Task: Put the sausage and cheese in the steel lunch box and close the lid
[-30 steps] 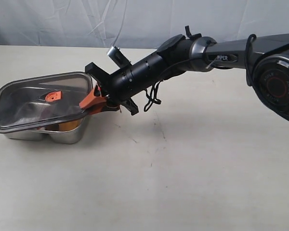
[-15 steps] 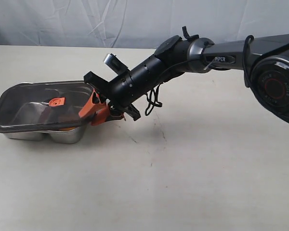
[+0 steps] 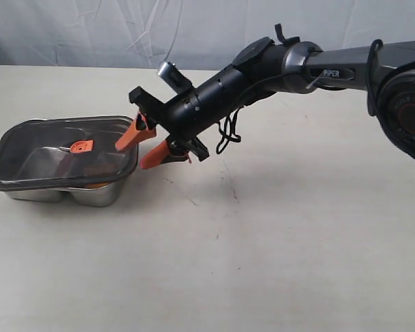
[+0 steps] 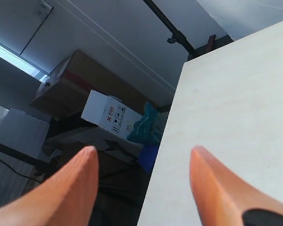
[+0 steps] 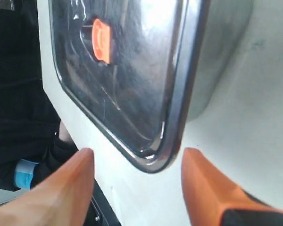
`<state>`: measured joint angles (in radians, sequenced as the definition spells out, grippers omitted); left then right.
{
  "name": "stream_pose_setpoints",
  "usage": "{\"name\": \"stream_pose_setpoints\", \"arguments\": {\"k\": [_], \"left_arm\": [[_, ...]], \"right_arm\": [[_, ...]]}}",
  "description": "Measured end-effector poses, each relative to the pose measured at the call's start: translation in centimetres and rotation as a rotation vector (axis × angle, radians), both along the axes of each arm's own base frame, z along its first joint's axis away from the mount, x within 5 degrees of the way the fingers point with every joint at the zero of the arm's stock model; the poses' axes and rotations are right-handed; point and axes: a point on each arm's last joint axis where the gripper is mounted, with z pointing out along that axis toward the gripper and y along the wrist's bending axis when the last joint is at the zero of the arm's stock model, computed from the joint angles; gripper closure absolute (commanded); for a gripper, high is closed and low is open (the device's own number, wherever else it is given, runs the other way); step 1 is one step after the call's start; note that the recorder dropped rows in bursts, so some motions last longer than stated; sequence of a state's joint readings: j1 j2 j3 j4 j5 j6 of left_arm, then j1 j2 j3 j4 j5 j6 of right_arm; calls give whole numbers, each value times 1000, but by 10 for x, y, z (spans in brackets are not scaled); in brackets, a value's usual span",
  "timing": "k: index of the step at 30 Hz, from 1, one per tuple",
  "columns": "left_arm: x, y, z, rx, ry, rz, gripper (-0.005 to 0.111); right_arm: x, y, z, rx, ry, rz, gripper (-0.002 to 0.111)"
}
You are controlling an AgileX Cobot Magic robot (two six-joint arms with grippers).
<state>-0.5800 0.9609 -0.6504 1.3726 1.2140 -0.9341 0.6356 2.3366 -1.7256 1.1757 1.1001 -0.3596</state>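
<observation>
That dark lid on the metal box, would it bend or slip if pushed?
Probably stiff: the lid lies flat with a straight rim. It may slide, since it overhangs the steel lunch box and looks merely rested there.

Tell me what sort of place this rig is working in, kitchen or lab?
Probably a lab or storeroom test bench, not a kitchen: a plain pale table, a white sheet hung behind it, and stacked cardboard boxes past the table's edge.

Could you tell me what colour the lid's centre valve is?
The small centre valve on the dark translucent lid is orange-red, clearest in the exterior view.
</observation>
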Motion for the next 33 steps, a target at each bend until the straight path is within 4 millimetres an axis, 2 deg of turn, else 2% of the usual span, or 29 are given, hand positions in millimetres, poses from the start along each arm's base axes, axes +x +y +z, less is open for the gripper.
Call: {"name": "stream_pose_setpoints", "arguments": {"k": [2, 6, 8, 9, 11, 12, 19, 26, 33], "left_arm": [[-1, 1, 1, -5, -7, 0, 52], [-2, 1, 2, -6, -11, 0, 58], [-3, 3, -2, -49, 16, 22, 70], [-4, 4, -5, -73, 30, 34, 80], [-3, 9, -10, -147, 57, 57, 101], [-1, 12, -12, -173, 55, 59, 107], [11, 35, -23, -339, 70, 68, 106], [37, 50, -53, -581, 135, 72, 106], [61, 62, -85, -701, 181, 114, 106]], "right_arm": [[6, -9, 4, -25, -21, -10, 56], [15, -21, -1, -77, -58, -18, 82], [19, -22, -1, -85, -79, -37, 102], [20, -22, -2, -91, -91, -46, 109], [23, -23, -3, -102, -115, -70, 109], [25, -24, -4, -113, -132, -75, 109], [27, -25, -6, -136, -167, -83, 109], [26, -21, -7, -139, -185, -87, 109], [25, -17, -8, -149, -215, -98, 109]]}}
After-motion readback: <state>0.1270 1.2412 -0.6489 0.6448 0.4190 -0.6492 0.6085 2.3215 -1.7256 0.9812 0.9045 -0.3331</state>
